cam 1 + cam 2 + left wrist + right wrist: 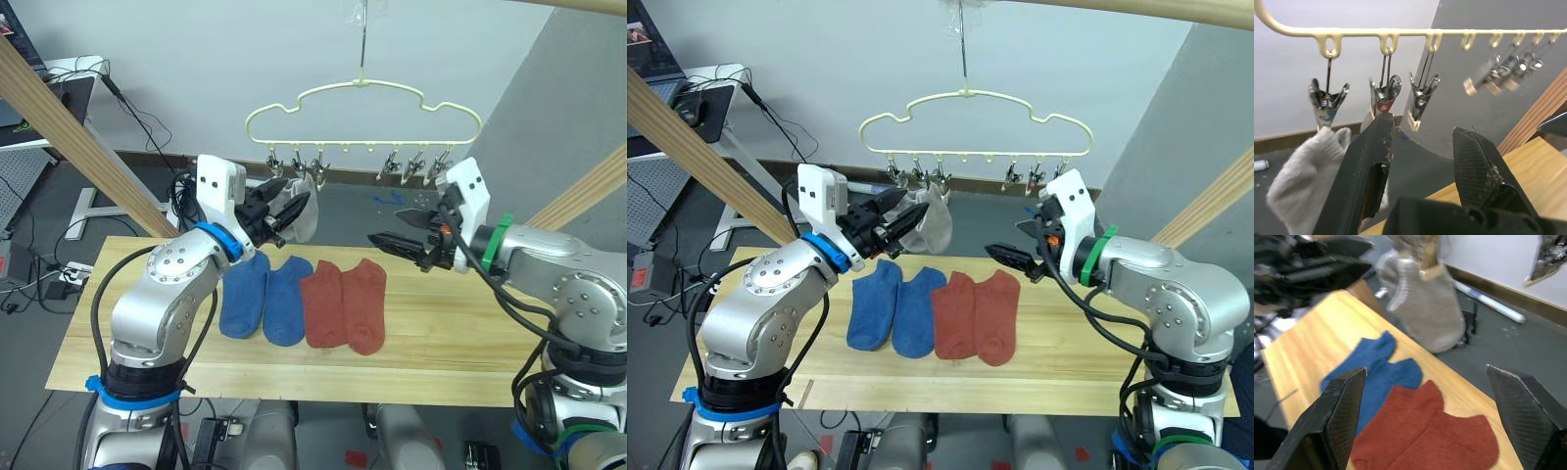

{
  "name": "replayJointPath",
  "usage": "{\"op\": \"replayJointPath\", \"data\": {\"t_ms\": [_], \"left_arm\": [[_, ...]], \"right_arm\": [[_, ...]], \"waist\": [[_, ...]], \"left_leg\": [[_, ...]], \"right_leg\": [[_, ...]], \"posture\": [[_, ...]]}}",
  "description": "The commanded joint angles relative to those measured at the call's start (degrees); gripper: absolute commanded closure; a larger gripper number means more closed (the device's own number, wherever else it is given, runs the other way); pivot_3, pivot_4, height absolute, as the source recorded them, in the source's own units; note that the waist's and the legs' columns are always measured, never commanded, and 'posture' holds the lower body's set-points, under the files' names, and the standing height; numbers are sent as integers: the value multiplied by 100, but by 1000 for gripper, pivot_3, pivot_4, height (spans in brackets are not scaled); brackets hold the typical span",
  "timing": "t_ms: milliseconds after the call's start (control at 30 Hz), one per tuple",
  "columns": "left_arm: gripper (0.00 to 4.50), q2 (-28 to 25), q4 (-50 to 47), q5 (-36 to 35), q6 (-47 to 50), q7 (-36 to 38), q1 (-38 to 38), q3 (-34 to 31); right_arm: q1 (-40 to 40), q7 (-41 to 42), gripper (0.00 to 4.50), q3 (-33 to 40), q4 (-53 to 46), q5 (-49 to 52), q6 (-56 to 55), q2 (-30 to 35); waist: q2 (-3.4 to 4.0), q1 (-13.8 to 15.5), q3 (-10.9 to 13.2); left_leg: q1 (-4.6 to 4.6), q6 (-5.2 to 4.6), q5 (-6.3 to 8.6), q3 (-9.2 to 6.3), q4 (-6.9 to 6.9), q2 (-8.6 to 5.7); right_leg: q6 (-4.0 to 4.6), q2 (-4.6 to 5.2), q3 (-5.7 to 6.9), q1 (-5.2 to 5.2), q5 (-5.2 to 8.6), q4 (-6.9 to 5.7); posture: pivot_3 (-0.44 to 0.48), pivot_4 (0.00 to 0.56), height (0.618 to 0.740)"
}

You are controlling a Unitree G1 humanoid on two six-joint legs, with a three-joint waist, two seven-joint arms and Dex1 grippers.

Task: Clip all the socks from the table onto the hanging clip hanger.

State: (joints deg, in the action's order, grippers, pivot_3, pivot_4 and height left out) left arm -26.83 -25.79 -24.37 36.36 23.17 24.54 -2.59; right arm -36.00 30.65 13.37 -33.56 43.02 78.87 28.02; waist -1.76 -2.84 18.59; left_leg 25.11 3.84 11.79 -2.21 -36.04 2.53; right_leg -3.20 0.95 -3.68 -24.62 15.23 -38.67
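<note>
Four socks (304,302) left on table (431,338) | both grippers (284,211) (402,243) spread, empty | grasp near cuff for clipping.

Two pale round wooden frame poles (83,137) slant up on either side. Beyond the left one, black cables (137,117) trail over the grey floor (59,211) beside a white metal stand (86,201).

Four socks are laid flat side by side on the table (431,352): two blue socks (265,299) toward the left, two red socks (345,304) touching them on the right. Two grey socks are hung from two clips on the left part of the hanger (362,108), whose remaining clips are unoccupied.
</note>
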Motion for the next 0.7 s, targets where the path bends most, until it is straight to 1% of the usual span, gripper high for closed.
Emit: {"op": "replayJointPath", "data": {"t_ms": [33, 200, 333, 400, 533, 700], "left_arm": [[2291, 10, -441, 36, -265, -38, -137, -178], [2291, 113, -670, 14, -370, -129, -378, -225], [2291, 329, -816, -24, -281, -394, -517, -313], [2291, 449, -763, 35, -234, -565, -582, -305], [2291, 654, -712, 35, -146, -785, -679, -273], [2291, 872, -660, 69, 38, -1077, -550, -199]], "right_arm": [[100, 321, 433, 367, -204, 462, -316, 238], [287, 566, 433, 648, -92, 813, -636, 602], [528, 759, 433, 906, 49, 1071, -968, 829], [649, 881, 433, 911, 127, 1086, -1121, 993], [765, 990, 433, 810, 251, 1088, -1407, 1230], [775, 980, 433, 672, 319, 1109, -1618, 1323]], "waist": [[-2, 18, -6], [-3, 59, -19], [-11, 101, -39], [-13, 110, -115], [-16, 110, -175], [-18, 107, -273]], "left_leg": [[0, 0, 0, 0, -1, 0], [0, 0, -1, -1, -7, -1], [-1, 0, -1, -1, -12, -2], [0, 0, -1, -2, -16, -3], [-16, 0, -1, -2, -20, -4], [-26, -1, -1, -4, -36, -4]], "right_leg": [[0, 0, 1, 0, 0, -2], [1, 0, 0, 2, 0, -12], [1, 0, 2, 2, -1, -18], [1, 0, 2, 3, -1, -19], [1, 1, 3, 25, -1, -16], [1, -2, 4, 41, -1, -20]], "posture": [[4, 235, 740], [13, 215, 740], [5, 196, 740], [3, 188, 740], [8, 170, 740], [6, 161, 740]]}}
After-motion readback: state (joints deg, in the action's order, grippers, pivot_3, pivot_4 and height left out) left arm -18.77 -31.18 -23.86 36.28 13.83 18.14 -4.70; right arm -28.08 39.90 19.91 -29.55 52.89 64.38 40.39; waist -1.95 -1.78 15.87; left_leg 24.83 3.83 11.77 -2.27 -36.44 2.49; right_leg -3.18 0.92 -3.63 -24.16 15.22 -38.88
